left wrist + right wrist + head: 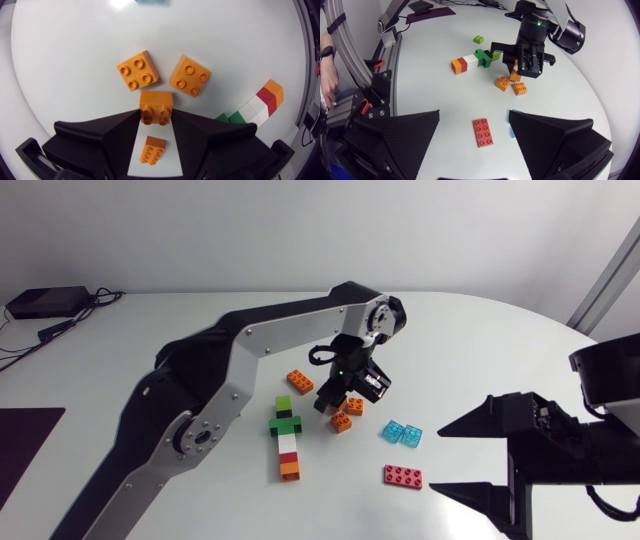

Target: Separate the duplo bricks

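Observation:
My left gripper (338,398) hangs low over the table's middle, shut on one orange brick (156,106) at its fingertips. Two more orange bricks (138,70) (190,76) lie just ahead of it, close together. A fourth orange brick (152,149) lies on the table under the gap between the fingers. Beside the gripper lies a joined row of bricks (287,438): green, white, red, orange. My right gripper (475,114) is open near the table's right front, holding nothing. A flat red brick (483,132) lies on the table below it.
Two light blue bricks (401,433) sit side by side between the orange bricks and my right gripper (438,460). A small lime brick (479,39) lies alone beyond the joined row. The left arm (230,370) crosses the table's left half.

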